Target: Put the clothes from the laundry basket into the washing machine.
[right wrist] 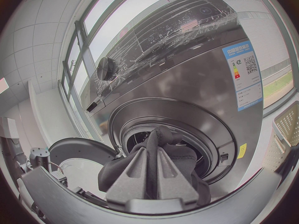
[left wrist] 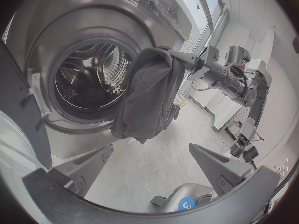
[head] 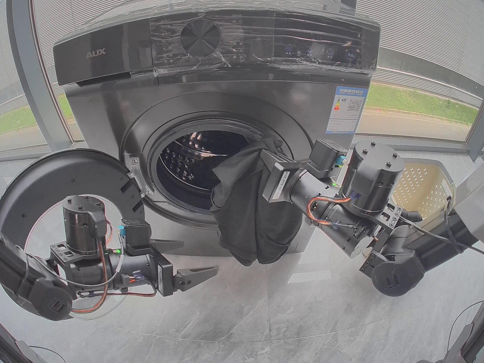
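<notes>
One dark garment (head: 247,207) in R end effector (right wrist: 151,153), above tiled floor (head: 302,318).

A pale brand mark (head: 95,53) stands on the washing machine's (head: 282,97) upper-left drawer panel. A blue-headed energy label (head: 348,109) with coloured bars and a square code sits on its front, upper right.

**Drum mouth half curtained by hanging cloth**

The drum opening (head: 194,165) of the washing machine (head: 217,92) stood clear across its left half, with bare drum behind it. The dark garment (head: 247,207) covered the right half, hanging in front of the rim and down past its lower edge. The right tool (right wrist: 151,151) pinched it just beside that rim. Left of the opening, the swung-out door (head: 55,187) walled off that side. Below the opening lay bare floor (head: 282,303), where the left tool (left wrist: 151,146) hung with its fingers spread.
</notes>
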Available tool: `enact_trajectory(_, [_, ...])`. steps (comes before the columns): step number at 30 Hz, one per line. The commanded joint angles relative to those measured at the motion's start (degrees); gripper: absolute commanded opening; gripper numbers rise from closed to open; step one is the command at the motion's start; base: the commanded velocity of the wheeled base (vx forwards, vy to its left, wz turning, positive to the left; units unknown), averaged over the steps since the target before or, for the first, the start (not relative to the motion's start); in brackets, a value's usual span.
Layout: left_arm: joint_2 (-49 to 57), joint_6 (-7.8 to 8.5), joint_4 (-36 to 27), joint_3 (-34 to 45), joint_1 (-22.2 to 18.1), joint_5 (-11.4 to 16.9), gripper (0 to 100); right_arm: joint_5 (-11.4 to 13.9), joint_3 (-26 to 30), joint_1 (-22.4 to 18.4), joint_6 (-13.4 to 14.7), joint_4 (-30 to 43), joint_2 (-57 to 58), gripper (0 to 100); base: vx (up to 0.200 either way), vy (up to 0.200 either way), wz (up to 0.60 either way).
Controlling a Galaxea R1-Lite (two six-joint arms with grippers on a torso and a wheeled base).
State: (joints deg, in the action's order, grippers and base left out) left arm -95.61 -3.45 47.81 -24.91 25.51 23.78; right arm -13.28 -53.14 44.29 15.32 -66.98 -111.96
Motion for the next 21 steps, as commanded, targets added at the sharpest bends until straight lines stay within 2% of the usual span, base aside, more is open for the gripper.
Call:
enact_trajectory(1, [-5.55, -0.77, 0.09, -2.43, 0.50, 0.21, 100, 0.00, 0.14, 0.10, -0.03, -0.35, 0.43, 0, 0.000, 0.000, 0.00])
enact_trajectory(6, [-10.30, -1.03, 3.25, -3.75, 0.50, 2.85, 100, 0.00, 0.32, 0.62, 0.23, -0.61, 1.39, 0, 0.000, 0.000, 0.00])
enact_trajectory(13, [-15.13, -1.65, 8.70, -4.71, 0.41, 3.02, 100, 0.00, 0.40, 1.06, 0.23, -0.61, 1.74, 0, 0.000, 0.000, 0.00])
enact_trajectory(15, [-16.36, -3.05, 9.93, -6.30, 0.50, 3.11, 100, 0.00, 0.67, 1.77, 0.15, -0.61, 1.74, 0, 0.000, 0.000, 0.00])
enact_trajectory(17, [-17.50, -3.58, 10.02, -7.88, 0.50, 3.11, 100, 0.00, 0.67, 2.12, 0.15, -0.61, 1.83, 0, 0.000, 0.000, 0.00])
enact_trajectory(21, [-20.14, -3.49, 10.20, -10.25, 0.32, 3.37, 100, 0.00, 0.84, 2.65, 0.15, -0.70, 2.36, 0, 0.000, 0.000, 0.00])
